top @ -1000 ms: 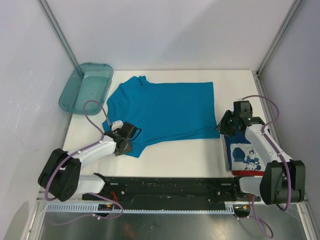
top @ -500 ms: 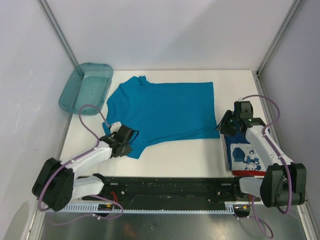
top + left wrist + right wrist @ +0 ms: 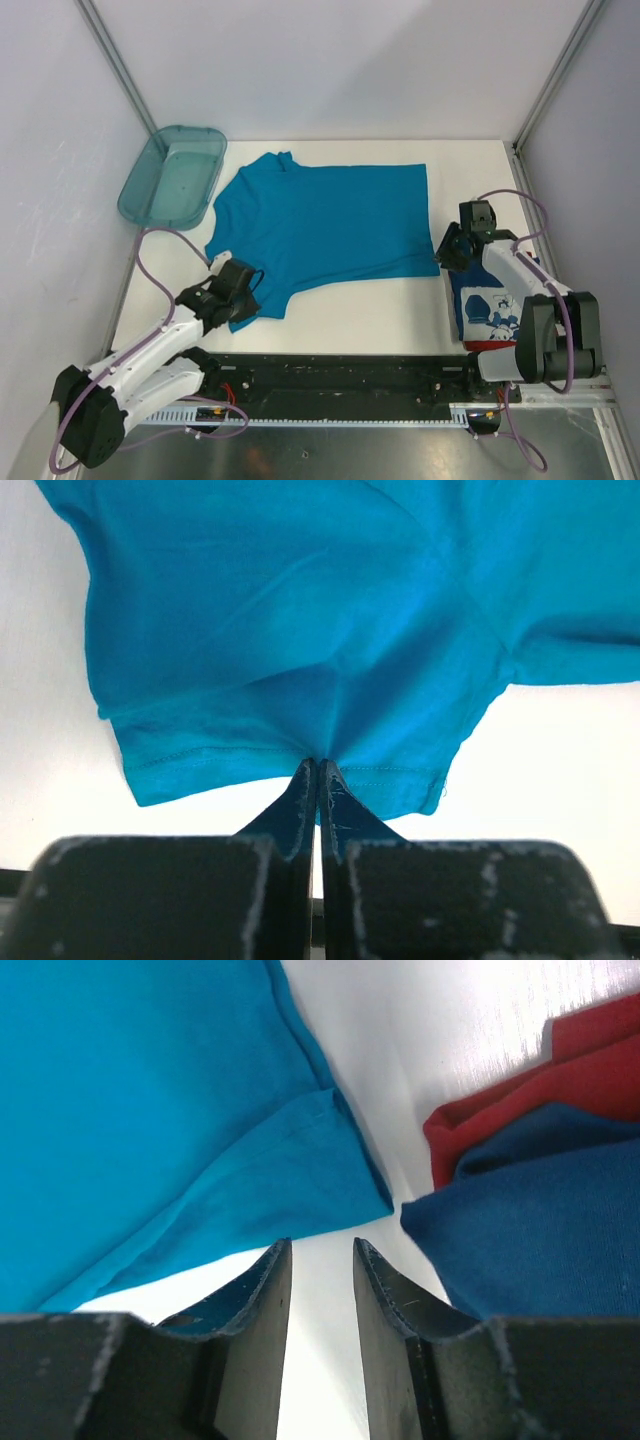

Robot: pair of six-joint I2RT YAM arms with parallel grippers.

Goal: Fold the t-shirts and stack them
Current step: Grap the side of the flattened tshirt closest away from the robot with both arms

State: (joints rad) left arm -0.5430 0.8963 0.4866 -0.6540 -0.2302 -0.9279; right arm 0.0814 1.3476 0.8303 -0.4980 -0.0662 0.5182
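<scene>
Fingers of my left gripper (image 3: 318,772) clamp shut on the sleeve hem of the teal t-shirt (image 3: 325,220), spread flat on the white surface (image 3: 350,310); my right gripper (image 3: 320,1247) hangs part-open at its near right corner, the folded dark blue t-shirt (image 3: 492,308) just beside, further right

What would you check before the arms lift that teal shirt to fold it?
1. Left gripper shut on the teal shirt hem: ok, the cloth puckers at the pinch.
2. Right gripper holding the teal shirt's corner: not ok, jaws apart with bare table between them, corner just ahead.
3. Teal shirt spread flat: ok, apart from that pucker.
4. Folded dark blue shirt clear of the right gripper: cannot tell, it lies close beside one finger.
5. Bin off the teal shirt: ok.
</scene>
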